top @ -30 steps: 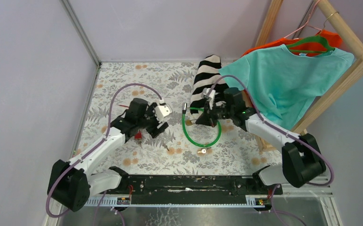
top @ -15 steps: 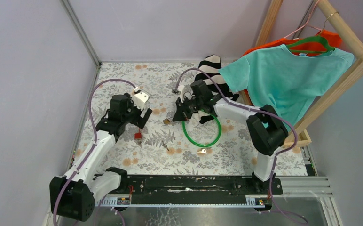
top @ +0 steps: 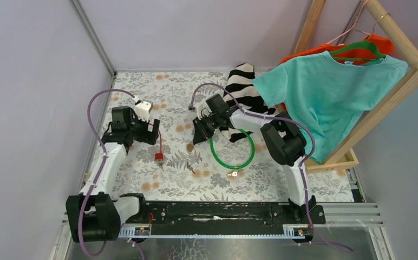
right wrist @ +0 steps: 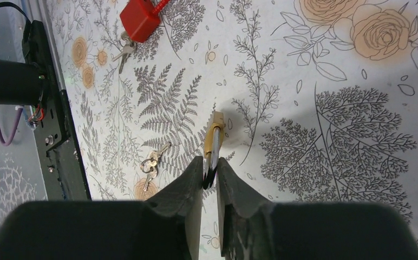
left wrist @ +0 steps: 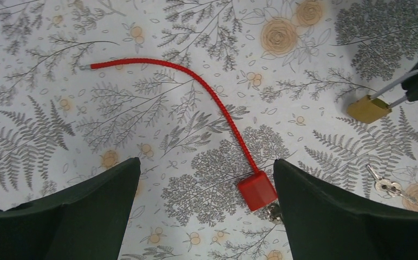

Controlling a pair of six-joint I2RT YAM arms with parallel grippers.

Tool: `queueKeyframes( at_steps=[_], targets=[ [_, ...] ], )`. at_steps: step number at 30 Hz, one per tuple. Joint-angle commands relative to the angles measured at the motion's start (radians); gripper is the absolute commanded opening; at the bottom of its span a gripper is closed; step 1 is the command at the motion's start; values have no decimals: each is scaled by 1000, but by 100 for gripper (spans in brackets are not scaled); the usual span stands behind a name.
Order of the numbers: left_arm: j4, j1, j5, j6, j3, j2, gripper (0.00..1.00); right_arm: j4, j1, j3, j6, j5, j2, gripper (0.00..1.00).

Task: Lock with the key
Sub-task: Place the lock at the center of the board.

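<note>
right end effector (right wrist: 209,173) clamped on the shackle of the small brass padlock (right wrist: 214,140), swung left, clear of green cable loop (top: 233,168) | left end effector (left wrist: 206,168) wide open, empty, drawn back | silver keys (right wrist: 151,162) lie ungrasped on floral bench (left wrist: 44,108): key pickup likely next

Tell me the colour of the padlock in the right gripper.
Brass gold padlock, clearest in the left wrist view.

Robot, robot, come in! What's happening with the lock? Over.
Right pincer shut on padlock shackle. Left pincer open over red lock. Keys loose, not yet picked up.
</note>
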State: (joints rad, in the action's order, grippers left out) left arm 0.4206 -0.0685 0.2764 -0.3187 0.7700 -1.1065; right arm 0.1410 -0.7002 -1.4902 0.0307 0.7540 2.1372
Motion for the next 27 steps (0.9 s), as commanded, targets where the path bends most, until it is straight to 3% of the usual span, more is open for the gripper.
queueKeyframes(
  at_steps=[1, 12, 22, 27],
  targets=[
    [12, -5, 71, 20, -8, -30, 100, 71, -7, -91, 13, 22, 30, 23],
    [52, -4, 109, -35, -28, -95, 93, 158, -7, -156, 101, -91, 33, 47],
    [109, 52, 64, -159, -26, -166, 91, 191, -7, -172, 207, -202, -83, 75],
    [129, 97, 77, -182, -24, -217, 87, 200, -7, -121, 250, -240, -172, 79]
  ],
)
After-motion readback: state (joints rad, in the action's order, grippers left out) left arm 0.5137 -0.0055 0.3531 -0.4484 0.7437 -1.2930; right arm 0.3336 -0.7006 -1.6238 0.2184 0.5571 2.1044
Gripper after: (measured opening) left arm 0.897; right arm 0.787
